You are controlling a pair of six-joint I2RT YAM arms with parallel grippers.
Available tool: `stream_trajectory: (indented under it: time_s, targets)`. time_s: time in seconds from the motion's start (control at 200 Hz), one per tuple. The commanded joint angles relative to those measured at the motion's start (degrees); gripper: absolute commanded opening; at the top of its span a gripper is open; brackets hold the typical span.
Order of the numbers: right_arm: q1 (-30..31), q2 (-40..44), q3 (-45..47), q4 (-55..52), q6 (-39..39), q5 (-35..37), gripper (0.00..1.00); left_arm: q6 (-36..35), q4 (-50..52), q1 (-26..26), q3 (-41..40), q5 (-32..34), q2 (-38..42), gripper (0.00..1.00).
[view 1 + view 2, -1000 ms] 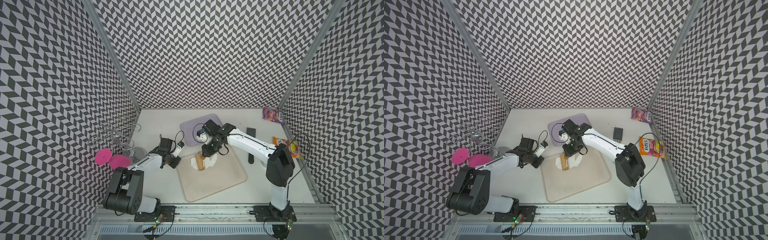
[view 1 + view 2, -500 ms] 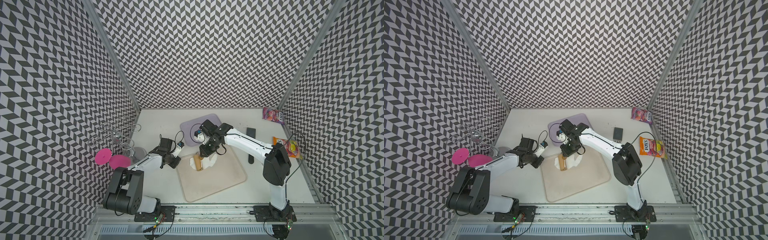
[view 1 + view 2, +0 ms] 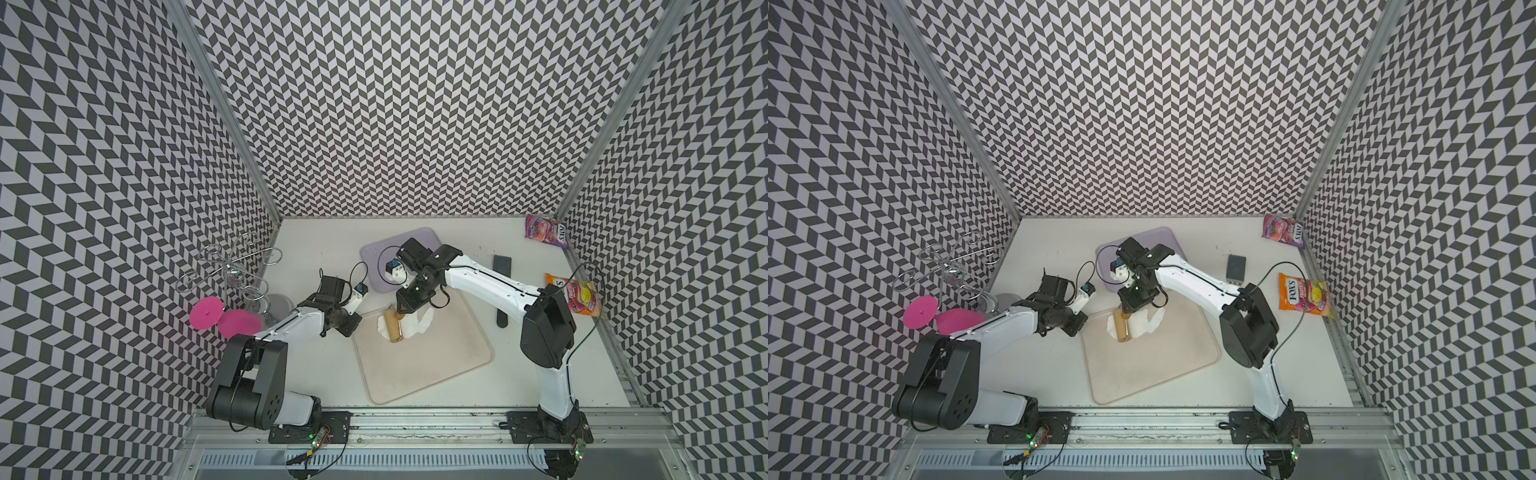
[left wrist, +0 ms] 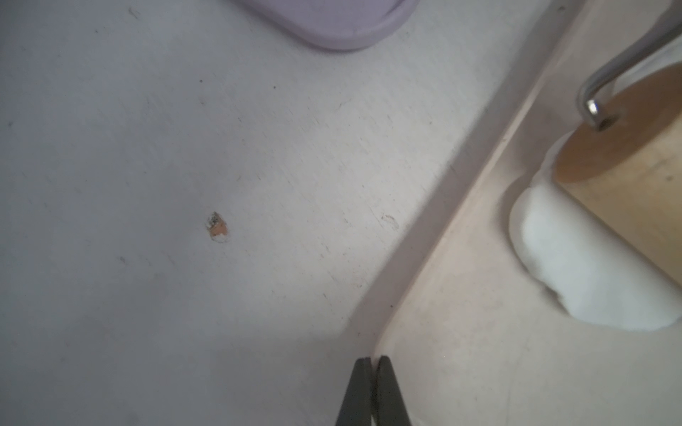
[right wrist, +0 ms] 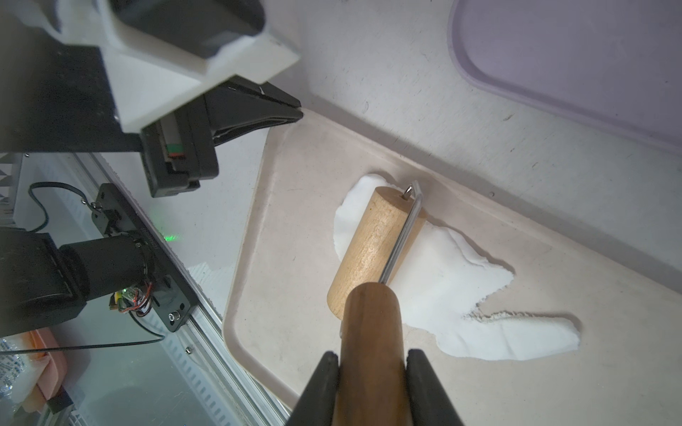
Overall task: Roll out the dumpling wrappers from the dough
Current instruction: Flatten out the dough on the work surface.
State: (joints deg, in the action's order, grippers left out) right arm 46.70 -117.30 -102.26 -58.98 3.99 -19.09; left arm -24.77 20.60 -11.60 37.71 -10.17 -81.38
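Observation:
The dough [image 5: 454, 287] is a thin, ragged white sheet on the beige mat [image 3: 436, 365], seen in both top views [image 3: 1148, 326]. A wooden roller [image 5: 372, 243] lies across the sheet's left part, and a strip of dough [image 4: 575, 265] shows beyond the drum. My right gripper [image 5: 372, 359] is shut on the roller's brown handle [image 5: 371, 332], above the mat's far edge [image 3: 405, 309]. My left gripper [image 4: 373, 359] is shut with nothing in it, its tips at the rim of the mat's far left corner [image 3: 351, 328]. The dumpling wrappers are being rolled out from this dough.
A lilac tray [image 3: 399, 253] lies just behind the mat. A wire rack [image 3: 232, 270] and pink discs [image 3: 224, 320] stand at the left wall. Two candy bags [image 3: 544, 230] [image 3: 579, 293] and a black block [image 3: 502, 262] lie to the right.
My right gripper has carried the roller a little to the left over the dough. The left arm has stayed in place.

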Motion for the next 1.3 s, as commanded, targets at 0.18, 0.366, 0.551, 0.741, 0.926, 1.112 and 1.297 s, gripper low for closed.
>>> stream_trajectory:
  time_s: [0.18,0.366,0.551,0.741,0.926,1.112,1.297]
  targets:
    - [2.55,-8.05,5.53,4.77,-1.22,-5.3,0.0,-1.16,-0.82,-0.53,0.12,-2.89,0.55,0.0]
    - [1.23,-2.16,6.72,7.13,0.96,-7.54,0.0,-1.18,-0.91,-0.53,0.05,-2.83,0.61,0.0]
    - [-1.3,6.77,7.73,9.15,2.3,-11.92,0.0,-1.15,-0.79,-0.53,0.1,-2.75,0.69,0.0]
    - [-5.47,14.93,11.38,12.97,5.46,-16.39,0.0,-1.15,-0.91,-0.53,0.07,-2.66,0.62,0.0]
    - [-10.94,22.2,16.96,18.71,9.24,-22.36,0.0,-1.18,-0.91,-0.53,0.08,-2.63,0.81,0.0]
    - [-18.37,30.92,24.98,25.65,15.93,-16.72,0.0,-1.23,-1.0,-0.53,0.08,-2.75,1.07,0.0]
    - [-27.36,39.41,34.62,32.38,20.65,-12.34,0.0,-3.02,0.11,-0.53,-0.17,-4.24,1.38,0.0]
